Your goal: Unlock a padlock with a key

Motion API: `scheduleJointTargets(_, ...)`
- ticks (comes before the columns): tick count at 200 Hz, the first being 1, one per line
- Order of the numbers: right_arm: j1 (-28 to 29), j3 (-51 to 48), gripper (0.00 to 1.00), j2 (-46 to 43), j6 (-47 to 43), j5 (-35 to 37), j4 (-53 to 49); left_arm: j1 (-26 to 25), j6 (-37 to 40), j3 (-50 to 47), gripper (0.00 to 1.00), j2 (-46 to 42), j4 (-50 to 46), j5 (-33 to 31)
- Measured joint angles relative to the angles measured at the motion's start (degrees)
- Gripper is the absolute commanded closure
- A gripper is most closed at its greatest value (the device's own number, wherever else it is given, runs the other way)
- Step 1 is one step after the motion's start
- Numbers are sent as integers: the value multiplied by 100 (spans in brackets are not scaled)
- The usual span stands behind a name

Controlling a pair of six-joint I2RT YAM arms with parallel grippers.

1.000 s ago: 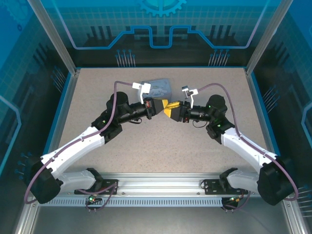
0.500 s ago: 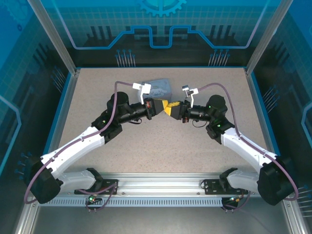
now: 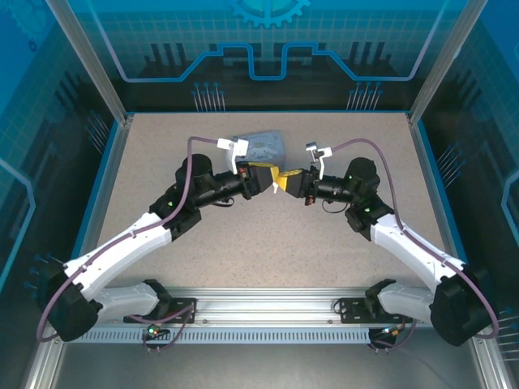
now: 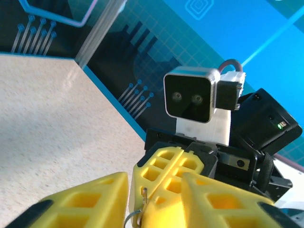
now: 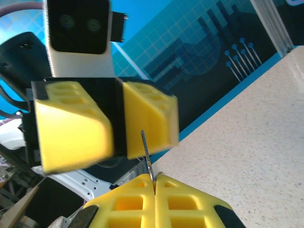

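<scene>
My two grippers meet tip to tip above the middle of the table. The right gripper is shut on the key, a thin silvery blade sticking up out of its yellow fingers. In the left wrist view the key pokes from the right gripper, with a thin wire ring below it. The left gripper stands open, its yellow fingers on either side of the right gripper's tips and apart from the key. From above, the left gripper faces the right gripper. The padlock is out of view.
A pale lilac-blue tin lies on the speckled table just behind the grippers. Blue panelled walls and metal posts ring the table. The bare table surface stretches in front of the grippers.
The left gripper's jaws have opened and let go of the key, while the right gripper's jaws have shut on it. Both arms have stayed almost in place.
</scene>
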Motion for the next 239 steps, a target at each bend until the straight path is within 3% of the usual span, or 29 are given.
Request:
scheduleJointTargets(67,-208,402,100,-90,-1471,601,-2280,313,138,-181,19,-671,-850,-979)
scheduleJointTargets(108,-219,715,100,981,-1626,804,-2728,815,-232,-1139,14,-544,-894,-1193)
scheduleJointTargets(143,-219,1287,100,2074,-1611,962,-2844,1110,-645,-1576,9,17,-896,-1213)
scheduleJointTargets(181,-232,2540,100,3355,-1609,1139,-3036,1611,-811,-1521,1,540,-905,-1252)
scheduleJointTargets(208,-334,3322,100,4183,-1539,1178,-3056,2081,-758,-1049,1,1261,-946,-1294)
scheduleJointTargets(239,-529,4188,100,5104,-1408,1193,-3141,2288,-601,-101,1,2332,-1034,-1255)
